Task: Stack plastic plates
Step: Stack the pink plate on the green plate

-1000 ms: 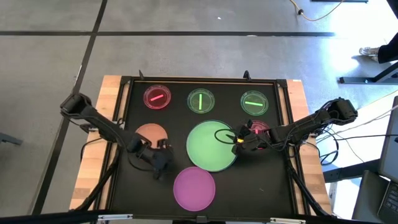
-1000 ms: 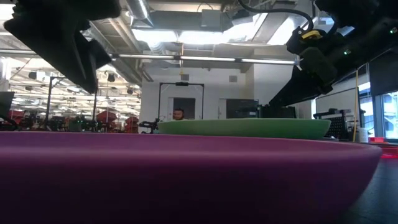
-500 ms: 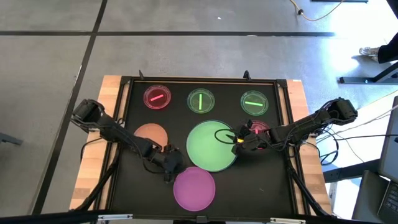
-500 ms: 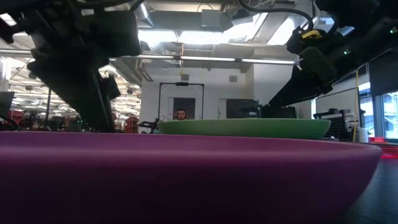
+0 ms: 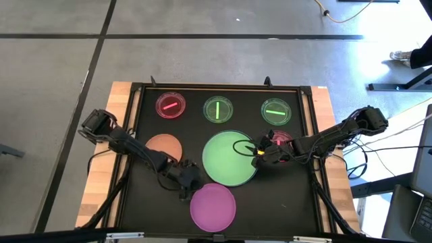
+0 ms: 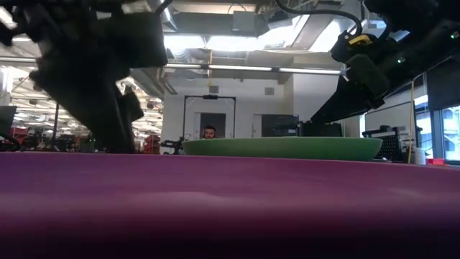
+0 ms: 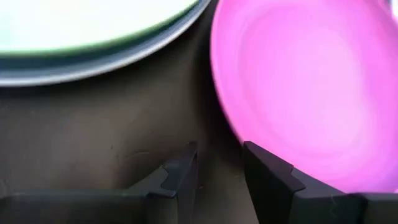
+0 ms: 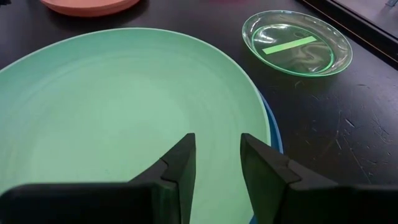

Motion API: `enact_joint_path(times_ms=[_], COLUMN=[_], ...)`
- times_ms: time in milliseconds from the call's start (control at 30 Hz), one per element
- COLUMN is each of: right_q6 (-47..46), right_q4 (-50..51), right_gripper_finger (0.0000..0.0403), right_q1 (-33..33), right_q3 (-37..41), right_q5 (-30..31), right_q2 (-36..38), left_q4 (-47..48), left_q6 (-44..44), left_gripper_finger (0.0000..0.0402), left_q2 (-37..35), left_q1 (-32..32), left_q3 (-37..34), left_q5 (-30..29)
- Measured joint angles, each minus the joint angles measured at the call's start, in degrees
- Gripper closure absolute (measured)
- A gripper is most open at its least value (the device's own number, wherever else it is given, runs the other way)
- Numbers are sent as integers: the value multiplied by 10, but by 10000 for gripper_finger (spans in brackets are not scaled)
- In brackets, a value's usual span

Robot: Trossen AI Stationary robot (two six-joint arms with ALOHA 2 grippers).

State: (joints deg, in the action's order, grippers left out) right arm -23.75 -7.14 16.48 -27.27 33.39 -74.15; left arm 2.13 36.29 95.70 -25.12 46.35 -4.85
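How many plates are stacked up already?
Only one: the green plate lies on a blue plate. The left tool is at the magenta plate, open, not gripping; the right tool waits over the green plate. The orange plate and small dishes remain.

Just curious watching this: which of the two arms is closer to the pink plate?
The left. Its tool sits right at the pink plate's edge, fingers open. The right tool is farther off, over the green plate's rim.
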Motion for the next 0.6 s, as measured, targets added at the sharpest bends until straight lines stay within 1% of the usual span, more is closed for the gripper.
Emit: enact_joint_path(times_ms=[233, 367, 600], right_q6=[0, 0, 0], right_q4=[0, 0, 0], right_gripper_finger=[288, 288, 288], right_q1=[0, 0, 0], right_q3=[0, 0, 0], right_q5=[0, 0, 0], right_q2=[0, 0, 0], left_q4=[-6, -6, -24], left_q6=[12, 26, 26], left_gripper_finger=[280, 280, 280], left_q2=[-3, 16, 52], left_q1=[-8, -19, -24], left_q3=[18, 18, 18], left_q5=[-6, -28, -30])
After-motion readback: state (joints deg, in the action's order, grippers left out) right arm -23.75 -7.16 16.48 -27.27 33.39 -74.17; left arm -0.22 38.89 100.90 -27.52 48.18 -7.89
